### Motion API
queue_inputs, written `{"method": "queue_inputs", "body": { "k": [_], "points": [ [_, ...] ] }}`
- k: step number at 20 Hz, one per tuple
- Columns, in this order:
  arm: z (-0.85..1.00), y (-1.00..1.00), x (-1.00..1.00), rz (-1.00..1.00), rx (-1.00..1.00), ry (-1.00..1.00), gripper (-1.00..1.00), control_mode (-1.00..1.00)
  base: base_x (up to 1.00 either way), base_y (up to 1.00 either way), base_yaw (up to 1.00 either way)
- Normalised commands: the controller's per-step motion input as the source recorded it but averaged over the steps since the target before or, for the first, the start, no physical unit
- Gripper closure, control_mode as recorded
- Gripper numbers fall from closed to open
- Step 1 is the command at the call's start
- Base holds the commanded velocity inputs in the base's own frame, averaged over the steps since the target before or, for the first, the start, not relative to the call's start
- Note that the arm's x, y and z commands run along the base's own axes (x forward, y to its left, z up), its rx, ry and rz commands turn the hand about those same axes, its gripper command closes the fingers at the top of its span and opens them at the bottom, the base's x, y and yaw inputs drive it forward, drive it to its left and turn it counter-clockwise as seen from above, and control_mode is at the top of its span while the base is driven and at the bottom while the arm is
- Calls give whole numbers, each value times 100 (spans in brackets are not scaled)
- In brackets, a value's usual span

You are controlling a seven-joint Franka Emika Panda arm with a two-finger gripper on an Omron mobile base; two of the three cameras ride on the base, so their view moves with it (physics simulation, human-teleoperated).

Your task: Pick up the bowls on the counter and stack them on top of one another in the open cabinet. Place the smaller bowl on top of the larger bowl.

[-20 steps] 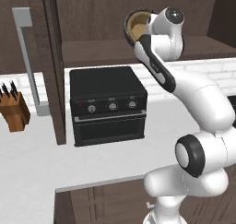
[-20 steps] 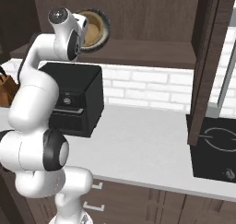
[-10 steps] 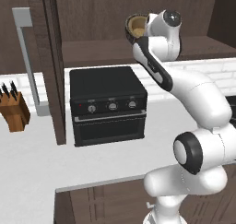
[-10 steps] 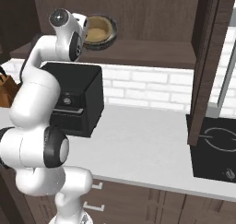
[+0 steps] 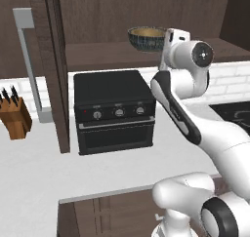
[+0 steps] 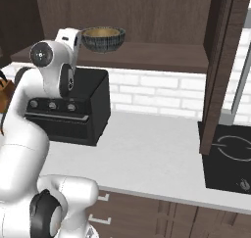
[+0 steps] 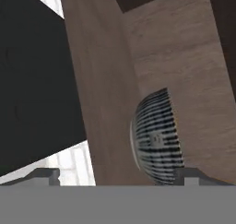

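Gripper (image 7: 122,176): two-finger, jaws spread wide in the hand view, one dark tip at each lower corner, nothing clamped between them. Bowl (image 7: 156,138): dark, ribbed outside, tan-gold inside, lying toward 1 o'clock from the gap between the tips, just beside the right-hand tip; contact cannot be told. Location: on the shelf of the open cabinet (image 5: 97,55), above the black toaster oven (image 5: 114,109). In the left base view the hand sits at 3 o'clock of the bowl (image 5: 146,38); in the right base view, at 9 o'clock of it (image 6: 103,38). Judgement: bowl appears set down and let go, so the coming move is a straight retreat away from the bowl's side, without clipping the rim. Base views show the bowl upright, mouth up; the hand view, rolled, shows only its ribbed wall side-on. Second bowl: not made out. Also present: counter (image 6: 147,154), knife block (image 5: 14,119), cabinet door (image 5: 51,60).
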Motion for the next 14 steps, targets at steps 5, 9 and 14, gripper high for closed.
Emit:
{"method": "queue_inputs", "body": {
  "k": [5, 9, 14],
  "points": [
    [-73, -38, -100, -1, 0, -28, -100, -100, 0, 0, 0],
    [-76, -95, -100, -5, 0, -16, -100, -100, 0, 0, 0],
    [-95, -100, -37, -9, 3, 2, -100, -100, 0, 0, 0]
  ]
}}
